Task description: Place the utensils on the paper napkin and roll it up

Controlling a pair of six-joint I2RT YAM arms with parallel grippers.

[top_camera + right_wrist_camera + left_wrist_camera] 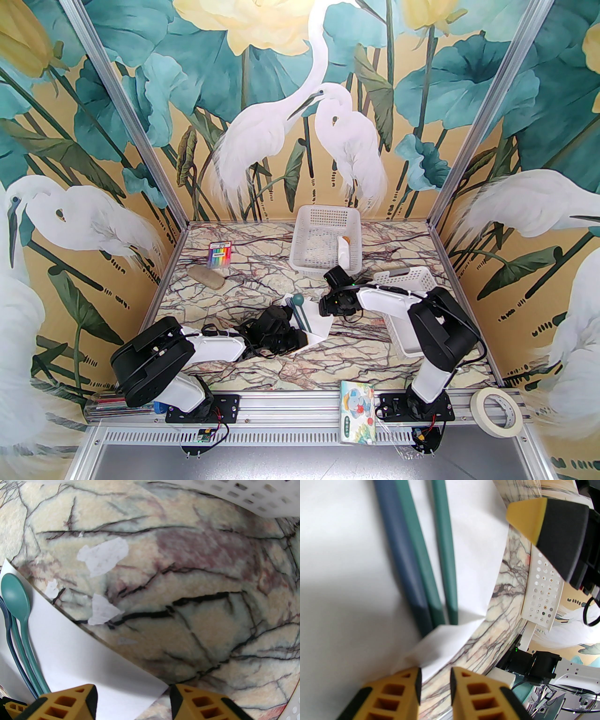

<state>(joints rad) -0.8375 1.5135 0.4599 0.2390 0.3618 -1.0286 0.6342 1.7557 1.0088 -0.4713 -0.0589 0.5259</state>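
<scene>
- The paper napkin (321, 327) sits mid-table on the marble table (262, 281), between the two grippers. It is plain white, thin and smooth, with crisp straight edges.
- Look at its near corner: it curls up off the table in a soft fold, right in front of the left gripper (435, 679).
- The utensils (300, 313) lie on the napkin, packed side by side with their handles running towards the left arm.
- Close up there are two teal-green handles and a dark blue handle (400, 550), all slim and matte.
- The spoon (15, 597) is teal-green with a round bowl, resting near the napkin's far corner. Tines of the blue piece show just beside it.
- On the left gripper, the jaws stand a narrow gap apart. The folded corner pokes towards that gap, and nothing is pinched.
- The right gripper (132, 700) is low over the table with its jaws spread wide. The napkin's right-hand corner lies in the space between its fingertips, and nothing is held.
</scene>
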